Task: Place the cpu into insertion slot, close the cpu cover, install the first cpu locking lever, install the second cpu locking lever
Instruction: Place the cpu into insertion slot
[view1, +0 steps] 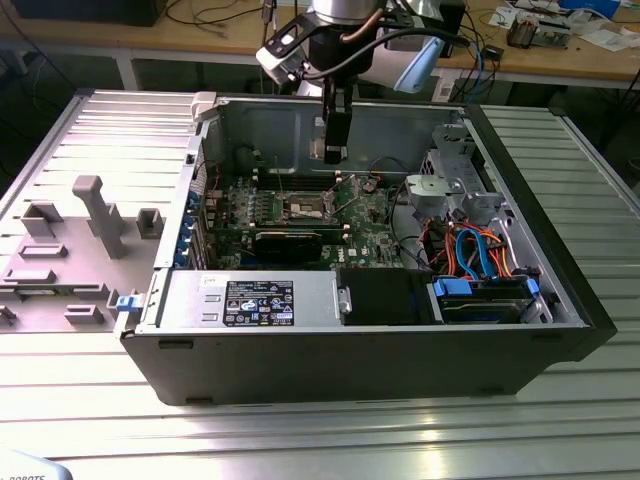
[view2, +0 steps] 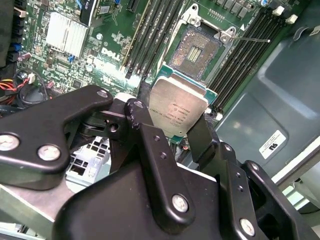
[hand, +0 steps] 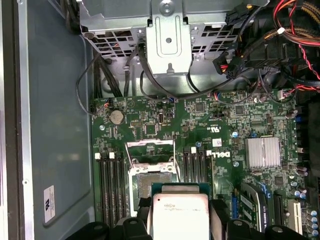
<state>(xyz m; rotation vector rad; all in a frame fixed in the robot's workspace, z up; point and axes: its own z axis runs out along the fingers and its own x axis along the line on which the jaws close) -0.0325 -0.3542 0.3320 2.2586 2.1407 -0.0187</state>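
Computer case (view1: 350, 370): cpu (view2: 177, 110) above insertion slot (view2: 197, 50)

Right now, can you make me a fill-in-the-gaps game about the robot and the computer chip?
1. The gripper is shut on the ____.
2. The insertion slot is ____, with no chip in it.
3. The cpu cover stands ____, not closed.
4. The circuit board around the slot is coloured ____.
Missing words: cpu; empty; open; green.
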